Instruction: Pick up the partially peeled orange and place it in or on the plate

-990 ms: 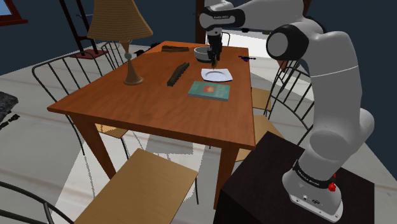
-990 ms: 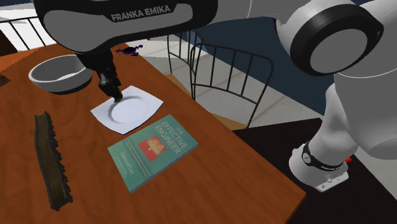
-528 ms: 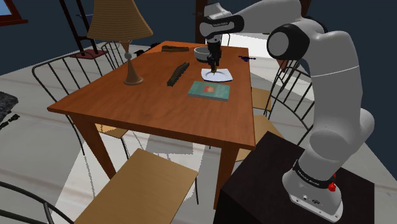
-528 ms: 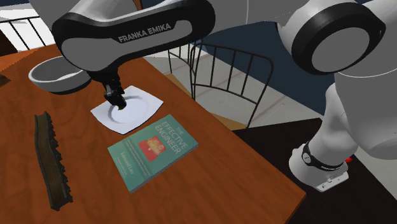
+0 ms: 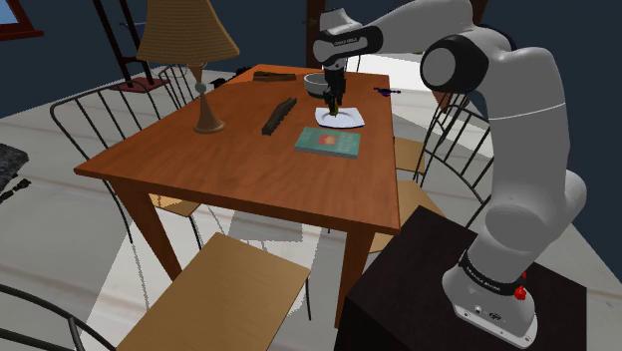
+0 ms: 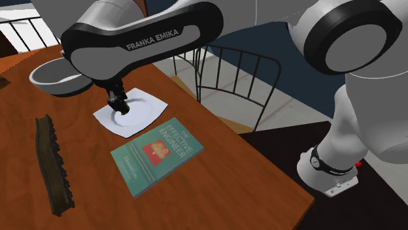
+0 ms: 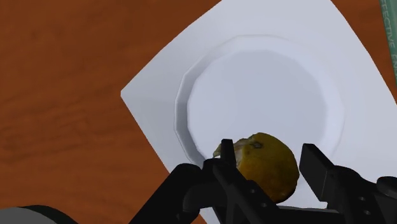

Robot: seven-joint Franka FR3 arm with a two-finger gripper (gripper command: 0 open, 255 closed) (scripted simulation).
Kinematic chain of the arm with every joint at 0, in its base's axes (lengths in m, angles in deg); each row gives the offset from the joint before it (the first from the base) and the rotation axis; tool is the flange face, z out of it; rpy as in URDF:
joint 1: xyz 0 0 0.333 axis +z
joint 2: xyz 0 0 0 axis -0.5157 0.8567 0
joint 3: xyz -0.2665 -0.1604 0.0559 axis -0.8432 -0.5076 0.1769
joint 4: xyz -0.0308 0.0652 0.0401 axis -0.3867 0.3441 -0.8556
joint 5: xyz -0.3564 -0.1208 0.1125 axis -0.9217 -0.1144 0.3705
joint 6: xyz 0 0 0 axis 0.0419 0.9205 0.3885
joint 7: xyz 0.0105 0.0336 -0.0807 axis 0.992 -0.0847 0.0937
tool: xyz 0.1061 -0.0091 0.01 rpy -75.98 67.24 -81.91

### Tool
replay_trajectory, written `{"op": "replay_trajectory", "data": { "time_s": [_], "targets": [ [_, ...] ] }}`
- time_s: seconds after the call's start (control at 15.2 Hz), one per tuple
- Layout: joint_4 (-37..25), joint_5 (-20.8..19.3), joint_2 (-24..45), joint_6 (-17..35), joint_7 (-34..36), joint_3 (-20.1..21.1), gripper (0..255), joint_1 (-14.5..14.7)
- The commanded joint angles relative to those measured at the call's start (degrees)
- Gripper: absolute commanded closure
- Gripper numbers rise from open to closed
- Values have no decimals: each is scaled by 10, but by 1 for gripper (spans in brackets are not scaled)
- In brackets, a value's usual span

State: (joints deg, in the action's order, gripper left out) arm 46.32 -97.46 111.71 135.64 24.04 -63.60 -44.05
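Between my black fingers sits the partially peeled orange (image 7: 264, 164), yellow-brown with a flap of peel at its top; my gripper (image 7: 267, 159) is shut on it. Right under the fruit lies the white square plate (image 7: 254, 83) with a round well. In the second exterior view my gripper (image 6: 120, 106) hangs low over the plate (image 6: 145, 111), at the well's edge nearest the grey bowl. From the shoulder camera my gripper (image 5: 331, 107) stands at the plate (image 5: 349, 119) near the table's far end.
A grey bowl (image 6: 59, 75) stands just beyond the plate. A teal book (image 6: 157, 157) lies on its near side, and a dark wooden strip (image 6: 52, 163) on the table's middle. A lamp (image 5: 194, 50) stands at the shoulder view's left. Wire chairs ring the table.
My gripper has come down with the orange from above the bowl side to just over the plate's well. In the last half second it barely moved.
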Motion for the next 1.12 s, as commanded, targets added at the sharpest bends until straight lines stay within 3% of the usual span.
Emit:
{"op": "replay_trajectory", "data": {
  "time_s": [0.0, 0.13, 0.2, 0.53, 0.79, 1.06],
  "targets": [
    [2, 1, 11, -5, 0, -1, 255, -1],
    [2, 1, 11, -5, 0, 0, 255, -1],
    [-3, 1, 13, -7, 1, 0, 0, 0],
    [2, 0, 11, -4, 0, 0, 0, -1],
    [-70, 2, 11, -77, -4, 1, 0, 5],
    [-70, 2, 11, -77, -4, 1, 0, 5]
  ]
}}
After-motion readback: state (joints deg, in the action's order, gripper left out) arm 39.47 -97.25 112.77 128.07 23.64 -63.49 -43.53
